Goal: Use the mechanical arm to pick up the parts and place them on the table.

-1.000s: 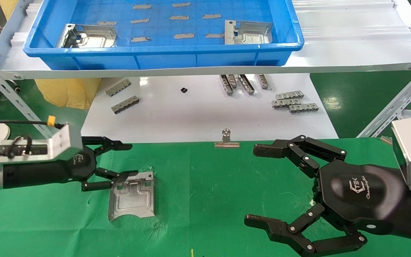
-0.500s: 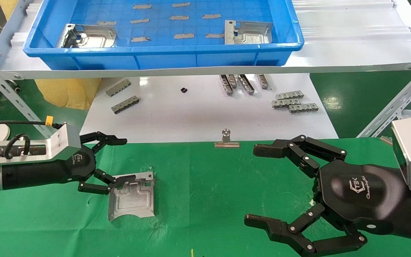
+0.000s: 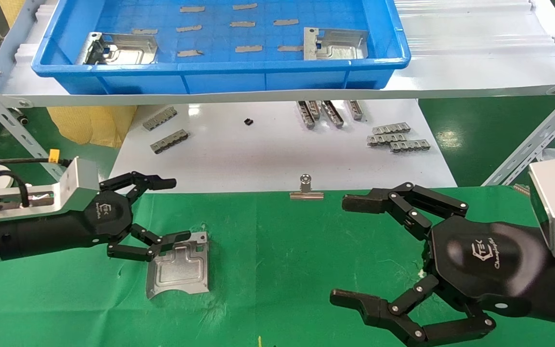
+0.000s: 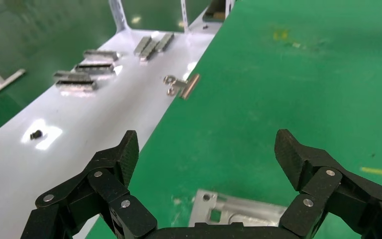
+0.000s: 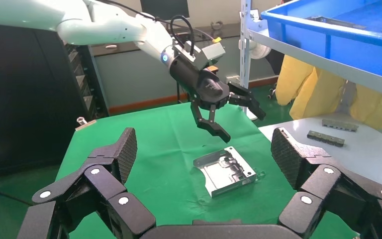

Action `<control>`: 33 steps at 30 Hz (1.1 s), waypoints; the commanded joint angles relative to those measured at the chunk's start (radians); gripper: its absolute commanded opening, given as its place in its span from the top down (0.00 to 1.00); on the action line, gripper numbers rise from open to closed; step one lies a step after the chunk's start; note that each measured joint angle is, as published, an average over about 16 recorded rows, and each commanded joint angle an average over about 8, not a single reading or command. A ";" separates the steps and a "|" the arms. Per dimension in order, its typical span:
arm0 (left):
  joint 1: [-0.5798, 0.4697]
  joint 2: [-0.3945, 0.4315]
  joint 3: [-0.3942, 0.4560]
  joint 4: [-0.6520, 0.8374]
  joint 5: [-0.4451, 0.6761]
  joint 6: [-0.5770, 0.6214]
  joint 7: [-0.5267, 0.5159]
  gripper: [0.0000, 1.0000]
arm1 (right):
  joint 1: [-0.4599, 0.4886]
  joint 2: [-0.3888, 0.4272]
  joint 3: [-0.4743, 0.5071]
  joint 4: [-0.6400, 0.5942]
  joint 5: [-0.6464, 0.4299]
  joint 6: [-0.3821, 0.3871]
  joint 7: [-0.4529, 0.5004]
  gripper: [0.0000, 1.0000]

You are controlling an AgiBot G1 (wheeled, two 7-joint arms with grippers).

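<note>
Meanwhile, the left gripper (image 3: 162, 209) hangs with fingers spread wide just above a silver part (image 3: 178, 265), which lies flat on the green table (image 3: 282, 250), free of its grasp. Two more parts (image 3: 118, 48) wait in the blue bin (image 3: 219, 72) overhead. Farther right, the right gripper (image 3: 350, 250) hovers, splayed and empty.

You're working under bright, even overhead light that throws white glare patches on the glossy white tabletop (image 3: 277, 154) at centre frame and only faint shadows on the green cloth (image 3: 268, 270), while both wrist views show their own near fingers (image 4: 110, 169) sharply along the bottom edge.
</note>
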 commanded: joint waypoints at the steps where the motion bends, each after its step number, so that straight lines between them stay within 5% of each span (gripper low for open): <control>1: 0.020 -0.012 -0.017 -0.044 -0.011 -0.003 -0.027 0.00 | 0.000 0.000 0.000 0.000 0.000 0.000 0.000 0.00; 33: 0.345 -0.197 -0.287 -0.751 -0.185 -0.053 -0.464 0.00 | 0.000 0.000 0.000 0.000 0.000 0.000 0.000 0.00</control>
